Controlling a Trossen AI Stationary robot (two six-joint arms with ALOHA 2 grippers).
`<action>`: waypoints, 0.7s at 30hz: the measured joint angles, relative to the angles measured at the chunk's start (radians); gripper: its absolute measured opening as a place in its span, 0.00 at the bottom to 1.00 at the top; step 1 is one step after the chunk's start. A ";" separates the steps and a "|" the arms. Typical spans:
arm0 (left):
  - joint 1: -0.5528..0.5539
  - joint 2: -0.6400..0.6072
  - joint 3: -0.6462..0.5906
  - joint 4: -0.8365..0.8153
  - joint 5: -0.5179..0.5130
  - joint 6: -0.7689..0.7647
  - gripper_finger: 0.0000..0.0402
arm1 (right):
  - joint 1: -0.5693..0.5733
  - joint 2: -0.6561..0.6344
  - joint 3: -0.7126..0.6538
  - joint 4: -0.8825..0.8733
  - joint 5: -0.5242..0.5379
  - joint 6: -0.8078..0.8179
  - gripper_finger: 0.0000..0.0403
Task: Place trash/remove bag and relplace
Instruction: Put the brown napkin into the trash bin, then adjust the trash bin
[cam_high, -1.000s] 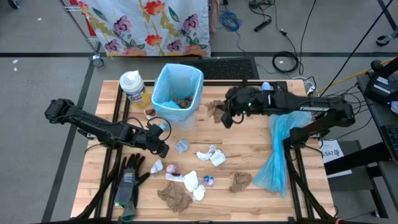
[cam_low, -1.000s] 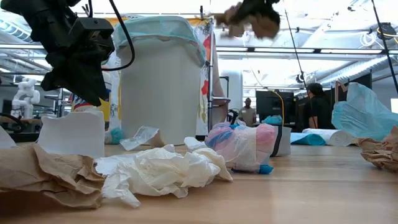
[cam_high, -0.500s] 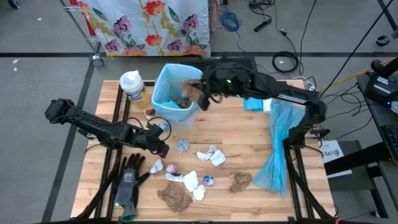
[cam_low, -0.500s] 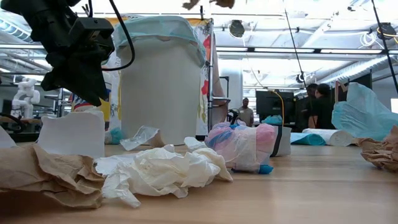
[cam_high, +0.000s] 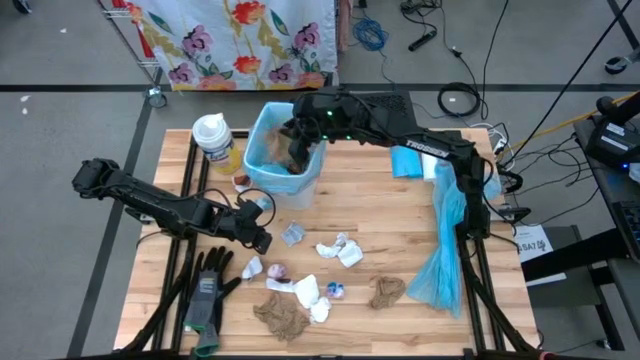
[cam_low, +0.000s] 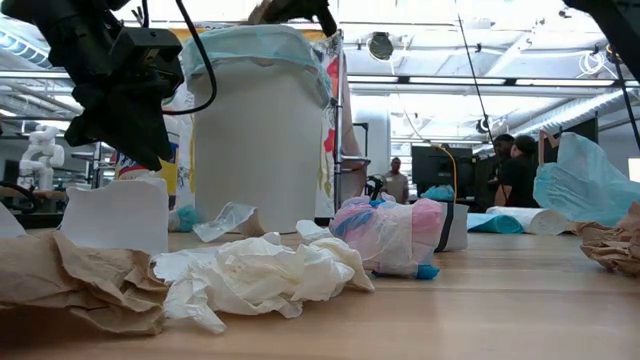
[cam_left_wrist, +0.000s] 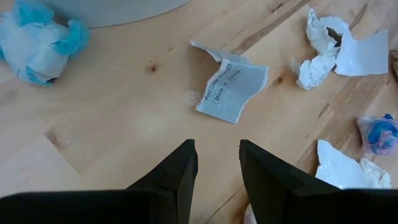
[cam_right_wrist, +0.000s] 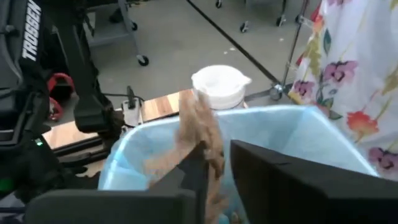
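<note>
The right gripper (cam_high: 297, 140) is above the open top of the trash bin (cam_high: 262, 135), which stands near the far edge of the table (cam_high: 400, 230) and is lined with a light blue bag. Between its fingers (cam_right_wrist: 280, 180) hangs a crumpled brown paper towel (cam_right_wrist: 200, 134); the fingers stand a little apart, the paper touches one of them, and I cannot tell if they really clamp it. In the low view this paper (cam_low: 272, 10) shows just over the rim of the bin.

The left gripper (cam_high: 263, 240) is low over the table, nearer the left edge, in front of the bin. Its two dark fingers (cam_left_wrist: 174, 177) are partly open and hold nothing. Just ahead of them lies a small clear wrapper with printed text (cam_left_wrist: 231, 90).

More trash lies on the near half of the table: a white tissue wad (cam_high: 340, 249) around the middle, another white wad (cam_high: 308, 291) closer to the near edge, a bluish-purple wrapper (cam_high: 336, 290) just beside it, a brown paper towel (cam_high: 282, 317) at the near edge and a second brown one (cam_high: 386, 291) to its right.

A pair of black-and-grey gloves (cam_high: 205, 290) lies near the near left corner. A white-capped bottle (cam_high: 213, 140) stands beside the bin, toward the far left corner. A loose light blue bag (cam_high: 446, 245) stretches along the right edge.
</note>
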 joint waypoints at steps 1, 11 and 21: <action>0.000 0.000 0.000 0.000 0.000 0.000 0.31 | -0.003 0.001 0.000 0.000 -0.007 0.006 0.20; 0.000 0.000 0.000 -0.021 0.003 0.001 0.31 | -0.009 -0.022 0.000 -0.044 -0.007 0.020 0.44; 0.000 0.000 0.000 -0.036 -0.006 0.002 0.31 | -0.010 -0.129 0.000 -0.323 0.074 0.006 0.23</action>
